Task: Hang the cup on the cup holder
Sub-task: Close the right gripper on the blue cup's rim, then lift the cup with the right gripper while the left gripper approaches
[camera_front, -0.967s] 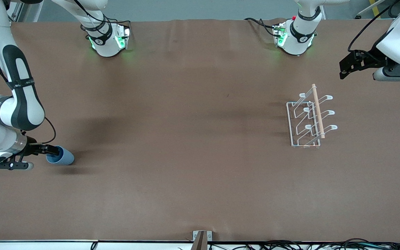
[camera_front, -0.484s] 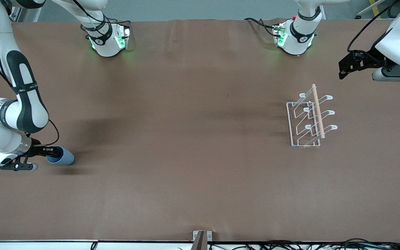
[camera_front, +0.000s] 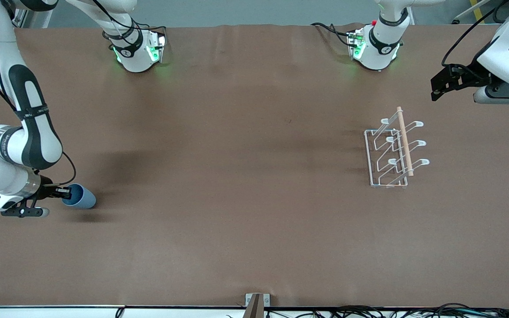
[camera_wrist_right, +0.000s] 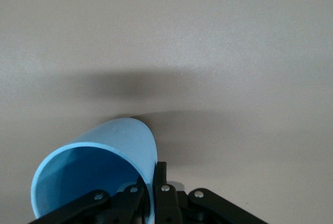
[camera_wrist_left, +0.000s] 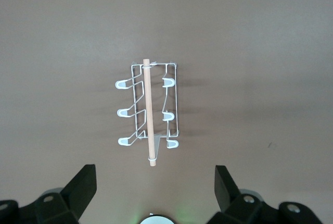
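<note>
The light-blue cup (camera_front: 80, 197) stands upright near the right arm's end of the table, its open mouth toward my right gripper (camera_front: 66, 193). That gripper is shut on the cup's rim, one finger inside and one outside, as the right wrist view shows (camera_wrist_right: 152, 195); the cup (camera_wrist_right: 99, 169) fills the lower part of that view. The white wire cup holder (camera_front: 393, 150) with its wooden rod stands toward the left arm's end. My left gripper (camera_front: 441, 84) is open and empty, up in the air beside the holder, which shows in the left wrist view (camera_wrist_left: 148, 113).
The brown table (camera_front: 245, 198) is bare between the cup and the holder. The two arm bases (camera_front: 137, 48) stand along the table's edge farthest from the front camera. Cables run along the nearest edge.
My right gripper has closed on the cup's rim and the cup has shifted slightly. The left gripper has barely moved.
</note>
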You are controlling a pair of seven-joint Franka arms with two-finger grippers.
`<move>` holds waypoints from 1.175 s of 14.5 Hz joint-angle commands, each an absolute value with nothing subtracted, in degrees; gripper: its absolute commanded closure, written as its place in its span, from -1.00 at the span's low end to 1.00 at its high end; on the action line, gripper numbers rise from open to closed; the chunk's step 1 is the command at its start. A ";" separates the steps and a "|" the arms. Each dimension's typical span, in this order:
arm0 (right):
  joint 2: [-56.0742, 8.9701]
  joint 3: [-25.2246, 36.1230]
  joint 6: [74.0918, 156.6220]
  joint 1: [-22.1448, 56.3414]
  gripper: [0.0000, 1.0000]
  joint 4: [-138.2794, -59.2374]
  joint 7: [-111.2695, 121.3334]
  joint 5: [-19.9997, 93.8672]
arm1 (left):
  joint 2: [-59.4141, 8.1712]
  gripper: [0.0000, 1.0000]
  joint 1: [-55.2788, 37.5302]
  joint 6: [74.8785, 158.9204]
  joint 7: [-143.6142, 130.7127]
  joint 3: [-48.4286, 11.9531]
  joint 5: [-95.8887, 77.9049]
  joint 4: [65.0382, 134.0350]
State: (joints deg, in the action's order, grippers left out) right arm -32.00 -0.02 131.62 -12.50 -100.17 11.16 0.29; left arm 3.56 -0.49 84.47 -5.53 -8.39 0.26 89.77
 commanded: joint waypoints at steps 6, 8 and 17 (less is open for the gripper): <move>-25.15 -3.15 125.61 -12.48 0.99 -99.76 11.43 1.32 | 2.73 -1.00 -0.79 84.46 -4.57 -8.35 -0.44 88.51; -22.60 -5.61 122.01 -12.66 0.99 -99.76 11.34 5.06 | 2.03 -1.00 -0.79 84.46 -4.48 -8.35 -0.35 88.24; -16.53 -13.00 106.01 -11.60 0.99 -99.84 11.78 48.20 | -1.75 -1.00 -0.61 84.55 -2.02 -8.26 -0.35 87.45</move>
State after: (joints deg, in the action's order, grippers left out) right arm -18.28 -11.87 108.03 -11.17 -98.19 11.18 40.15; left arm -0.04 -0.56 84.65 -3.10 -8.32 0.25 89.07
